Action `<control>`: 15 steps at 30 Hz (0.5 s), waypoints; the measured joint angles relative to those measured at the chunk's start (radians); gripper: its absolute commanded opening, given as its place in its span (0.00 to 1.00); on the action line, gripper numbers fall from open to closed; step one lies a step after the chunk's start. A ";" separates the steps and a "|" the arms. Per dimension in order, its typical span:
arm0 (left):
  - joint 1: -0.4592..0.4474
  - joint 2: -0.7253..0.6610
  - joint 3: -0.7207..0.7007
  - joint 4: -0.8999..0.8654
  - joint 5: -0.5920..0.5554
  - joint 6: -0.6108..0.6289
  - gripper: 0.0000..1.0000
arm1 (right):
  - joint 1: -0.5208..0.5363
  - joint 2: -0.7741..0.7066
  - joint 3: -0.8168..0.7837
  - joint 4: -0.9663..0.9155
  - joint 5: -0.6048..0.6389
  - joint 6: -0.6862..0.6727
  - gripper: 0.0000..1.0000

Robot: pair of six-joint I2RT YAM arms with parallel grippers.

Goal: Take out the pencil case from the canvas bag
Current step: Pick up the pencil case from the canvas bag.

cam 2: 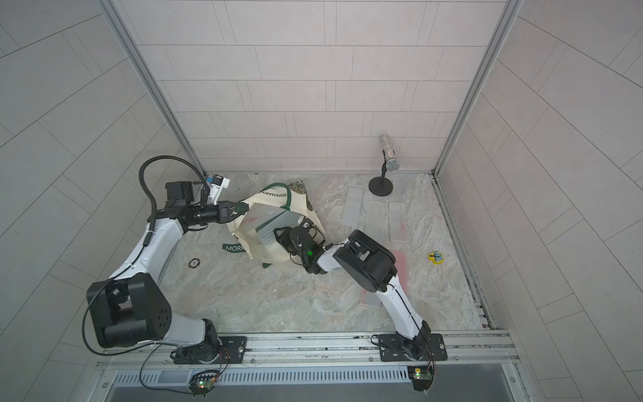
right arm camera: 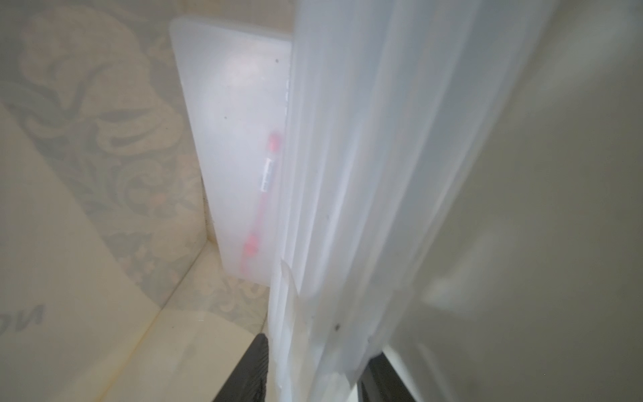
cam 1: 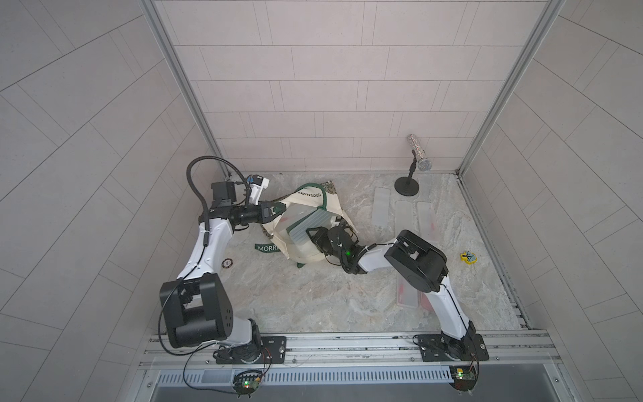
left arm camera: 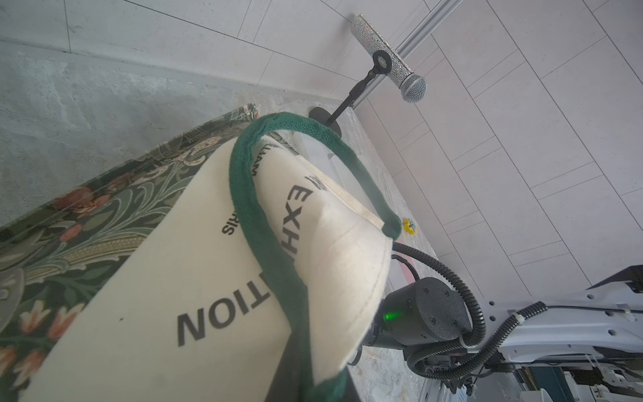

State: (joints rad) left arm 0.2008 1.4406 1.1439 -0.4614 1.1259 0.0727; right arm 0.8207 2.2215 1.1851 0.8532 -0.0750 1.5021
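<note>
The cream canvas bag (cam 1: 306, 198) (cam 2: 268, 200) lies mid-table with its mouth held up. My left gripper (cam 1: 280, 210) (cam 2: 243, 209) is shut on its green strap (left arm camera: 271, 243) at the rim. A stack of translucent pencil cases (cam 1: 308, 222) (cam 2: 278, 222) stands inside the bag. My right gripper (cam 1: 310, 236) (cam 2: 280, 234) reaches into the mouth. In the right wrist view its fingers (right arm camera: 250, 369) stand on either side of the stack (right arm camera: 348, 174); whether they press it is unclear. Behind the stack another case (right arm camera: 236, 139) holds a pink pen.
Three translucent cases (cam 1: 381, 207) lie at the back right beside a microphone stand (cam 1: 407, 184). More cases (cam 1: 406, 292) lie under the right arm. A yellow toy (cam 1: 468, 257) sits far right, a small ring (cam 1: 227, 263) near the left arm, the loose MORRIS strap (cam 1: 267, 248) on the table.
</note>
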 measured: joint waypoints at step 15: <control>0.000 0.000 0.000 0.000 0.001 0.000 0.00 | 0.008 0.071 0.119 -0.036 0.008 0.009 0.53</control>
State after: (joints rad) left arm 0.2008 1.4410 1.1439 -0.4614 1.1271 0.0723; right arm 0.8291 2.2921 1.3045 0.8169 -0.0666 1.5108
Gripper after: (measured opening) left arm 0.114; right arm 0.527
